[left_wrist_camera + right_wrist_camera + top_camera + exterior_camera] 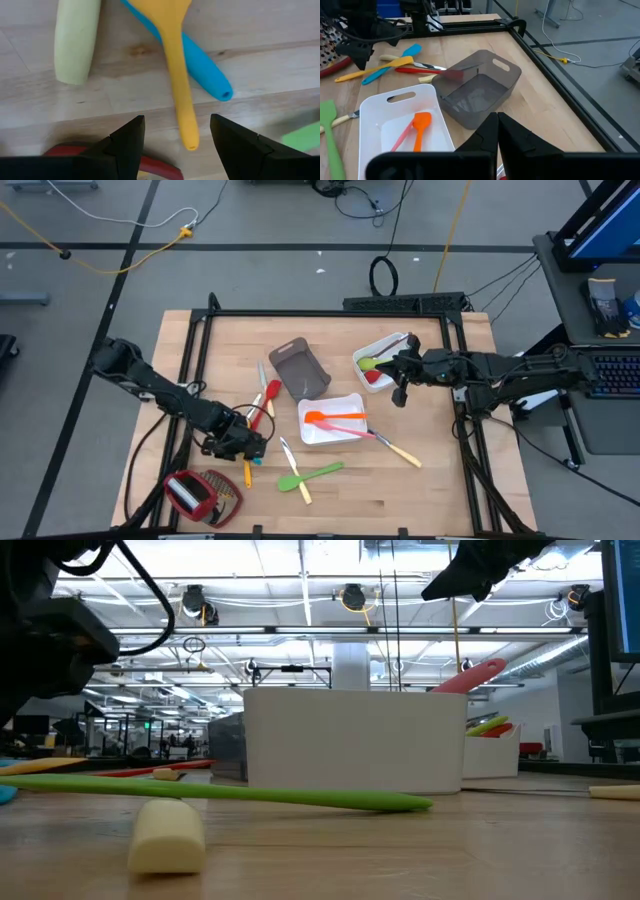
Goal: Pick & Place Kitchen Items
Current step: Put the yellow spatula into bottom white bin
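High view: left gripper low over utensil cluster at table's near-left, fingers spread, holding nothing. Right gripper raised beside far-right white tray, shut, empty. Orange spatula in middle white tray; green spatula flat near front edge.

Low view: green spatula long, slim, lying across the front; pink utensil sticking up from middle white tray.

Left wrist view: yellow spatula, slim tapering handle, crossing blue spatula, handle end between the spread fingers; pale knife handle beside.

Right wrist view: closed fingers; grey tray, red spatula touching its rim.
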Controlling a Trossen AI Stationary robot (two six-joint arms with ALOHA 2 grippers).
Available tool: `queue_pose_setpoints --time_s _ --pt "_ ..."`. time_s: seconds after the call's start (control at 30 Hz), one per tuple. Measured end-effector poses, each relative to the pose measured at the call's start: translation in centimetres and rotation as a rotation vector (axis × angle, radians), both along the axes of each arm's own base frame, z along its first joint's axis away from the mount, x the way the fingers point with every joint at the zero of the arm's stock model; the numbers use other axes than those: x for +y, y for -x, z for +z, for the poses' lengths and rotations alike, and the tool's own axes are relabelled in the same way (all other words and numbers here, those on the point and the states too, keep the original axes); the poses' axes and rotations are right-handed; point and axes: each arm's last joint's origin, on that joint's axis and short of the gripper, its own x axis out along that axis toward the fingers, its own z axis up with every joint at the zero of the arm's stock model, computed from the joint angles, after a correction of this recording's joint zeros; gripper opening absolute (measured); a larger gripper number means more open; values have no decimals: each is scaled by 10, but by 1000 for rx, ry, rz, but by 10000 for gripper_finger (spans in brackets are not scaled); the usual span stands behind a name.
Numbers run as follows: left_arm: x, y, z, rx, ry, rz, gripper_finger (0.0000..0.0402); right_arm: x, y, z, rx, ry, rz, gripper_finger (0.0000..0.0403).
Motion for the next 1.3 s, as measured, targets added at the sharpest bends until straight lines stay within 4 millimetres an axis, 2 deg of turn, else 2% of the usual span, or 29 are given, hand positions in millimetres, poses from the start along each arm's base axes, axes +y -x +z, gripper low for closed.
queue_pose_setpoints --time_s 0.4,0.77,0.9,1.2,1.3 --pt "-6 -3 -21 91 -24 -21 232 0 0 0 0 0 -1 4" --pt "-7 -4 -26 124 4 -42 227 0 -2 4 -45 1 -4 4" --pt "-8 -4 -26 137 19 -48 189 0 -2 4 -44 2 -6 4" --pt "-8 -3 -27 141 28 -57 47 0 -2 4 -43 1 -6 4" --pt "-8 -3 -26 139 28 -57 15 0 -2 4 -43 2 -6 4"
